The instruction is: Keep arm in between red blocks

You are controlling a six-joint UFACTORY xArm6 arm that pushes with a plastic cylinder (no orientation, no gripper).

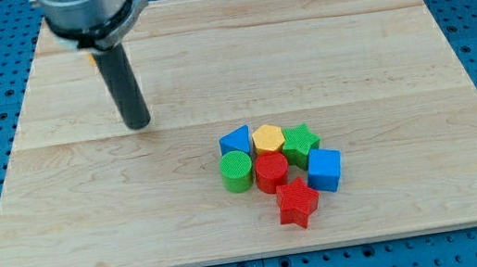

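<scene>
Nearest us: red star block (297, 203), at the near edge of the cluster. Just beyond it, touching or nearly so, the red cylinder block (270, 172). Barely any gap between the two reds, so slotting between them will likely mean nudging one aside.

Around them, packed tight: green cylinder block (236, 171) to the left of the red cylinder, blue cube block (324, 169) to its right. Further back, a row of blue triangular block (236, 141), yellow hexagon block (268, 139), green star block (300, 143). These box in the red cylinder on three sides; the open approach looks to be from the near left.

Farthest: our tip (137, 125), well apart from the cluster, up and left on the wooden board (393, 37), touching no block. No claw on this rig, just the bare rod, so nothing to spread or pinch.
</scene>
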